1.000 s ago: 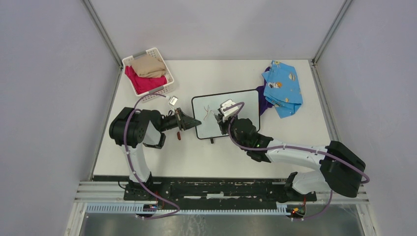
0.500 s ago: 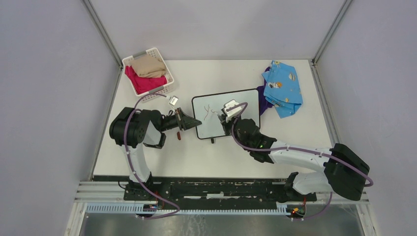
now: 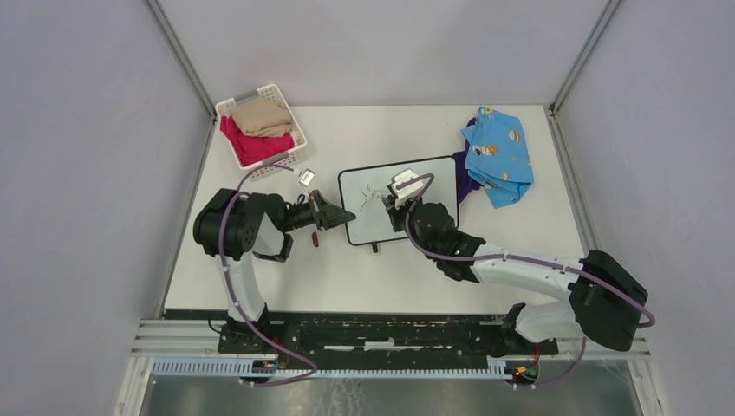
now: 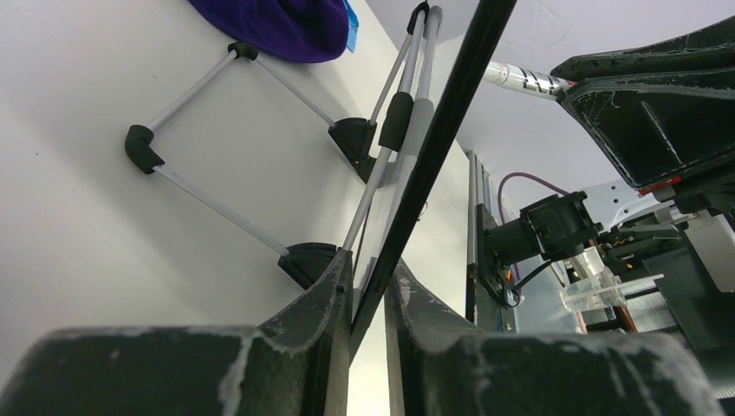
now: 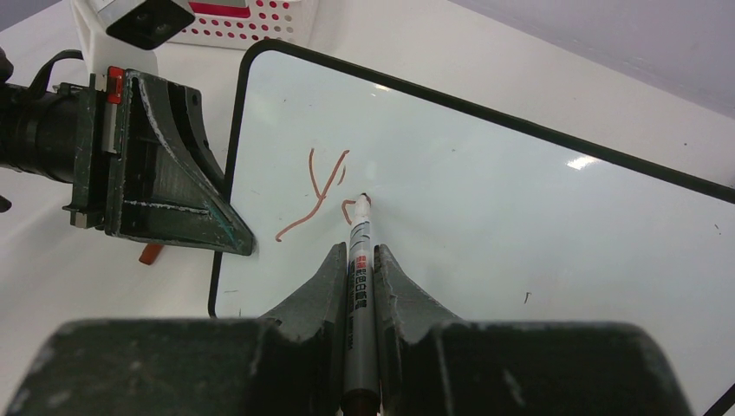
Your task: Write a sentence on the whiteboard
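Observation:
The whiteboard (image 3: 429, 192) stands mid-table, and its black frame edge (image 4: 442, 130) is pinched between the jaws of my left gripper (image 3: 347, 217), which is shut on its left edge (image 4: 368, 276). My right gripper (image 5: 355, 253) is shut on a grey marker (image 5: 359, 260) and hovers in front of the board's left half (image 3: 395, 206). The marker's tip (image 5: 364, 200) touches the white surface (image 5: 520, 225) beside a few red strokes (image 5: 314, 195). The left gripper's fingers (image 5: 173, 186) show at the board's left edge in the right wrist view.
A white basket (image 3: 295, 121) with beige and red cloth stands at the back left. Blue patterned cloth (image 3: 498, 156) over purple cloth (image 3: 465, 186) lies just right of the board. A small red cap (image 3: 317, 240) lies near the left gripper.
My right gripper has shifted the marker slightly across the board's left half, and the red strokes have grown a little. The left arm has stayed still on the board's edge.

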